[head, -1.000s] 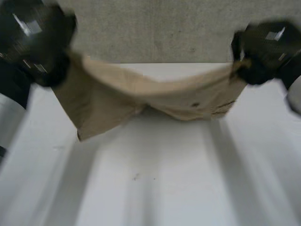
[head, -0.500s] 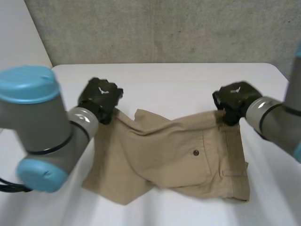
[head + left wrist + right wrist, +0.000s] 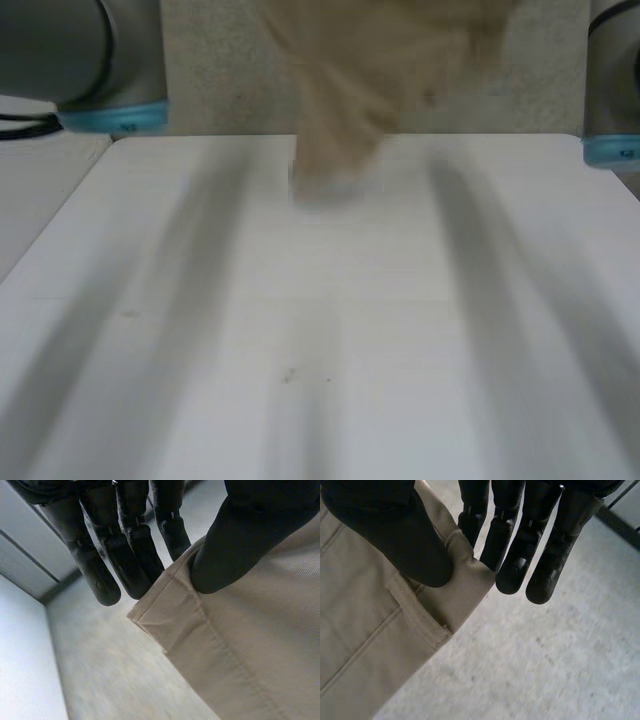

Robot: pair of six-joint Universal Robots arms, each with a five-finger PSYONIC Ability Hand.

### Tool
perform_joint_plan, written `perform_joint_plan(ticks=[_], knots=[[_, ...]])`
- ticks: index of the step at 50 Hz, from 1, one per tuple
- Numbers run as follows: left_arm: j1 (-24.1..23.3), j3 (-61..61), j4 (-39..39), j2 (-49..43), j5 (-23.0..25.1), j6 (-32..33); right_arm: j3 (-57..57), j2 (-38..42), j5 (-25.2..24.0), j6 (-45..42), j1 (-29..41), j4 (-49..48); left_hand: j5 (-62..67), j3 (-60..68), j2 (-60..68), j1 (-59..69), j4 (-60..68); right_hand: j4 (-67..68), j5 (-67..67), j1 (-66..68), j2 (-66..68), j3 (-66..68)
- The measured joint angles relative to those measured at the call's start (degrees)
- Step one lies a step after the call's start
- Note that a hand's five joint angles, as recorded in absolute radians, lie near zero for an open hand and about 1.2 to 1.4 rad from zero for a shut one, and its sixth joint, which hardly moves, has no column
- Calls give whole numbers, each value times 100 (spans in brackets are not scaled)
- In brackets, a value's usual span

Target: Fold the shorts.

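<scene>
The white table (image 3: 320, 350) takes up the near part of the head view, and its surface is bare from the near edge to the far one. Over the far edge, about midway between left and right, the tan shorts (image 3: 350, 80) hang in the air in a loose, blurred bunch. Their lowest fold reaches down to about the table's far edge, but it can't be told whether it touches the surface. The grey left arm (image 3: 70, 50) with its light-blue cap is at the far left, the right arm (image 3: 615, 80) is at the far right, and a speckled concrete wall (image 3: 220, 70) stands behind them.

In the left wrist view, the left hand (image 3: 250, 525) grasps one corner of the shorts. Its thumb presses down on the stitched band, and the straight fingers (image 3: 130, 555) lie behind the cloth, so the corner is pinched between them. The rest of the fabric falls away under the thumb.

In the right wrist view, the right hand (image 3: 395, 530) grips another corner the same way. The thumb lies on the face of the cloth just beside a sewn seam and a small loop, and the fingers (image 3: 520, 545) back the cloth from behind, their tips reaching past the corner's edge.
</scene>
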Motion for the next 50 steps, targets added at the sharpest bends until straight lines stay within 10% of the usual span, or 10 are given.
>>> perform_joint_plan(ticks=[25, 50], knots=[[144, -3634, -364, -1028, -31, -258, 1256, 2004, -454, -537, 224, 1915, 0, 23, 6, 0, 0, 0, 0, 32, 0, 1], [-369, -4557, -4250, -199, -547, -189, 2475, 888, -442, -1274, 273, 4581, 0, 24, 7, 0, 0, 0, 0, 32, 0, 26]])
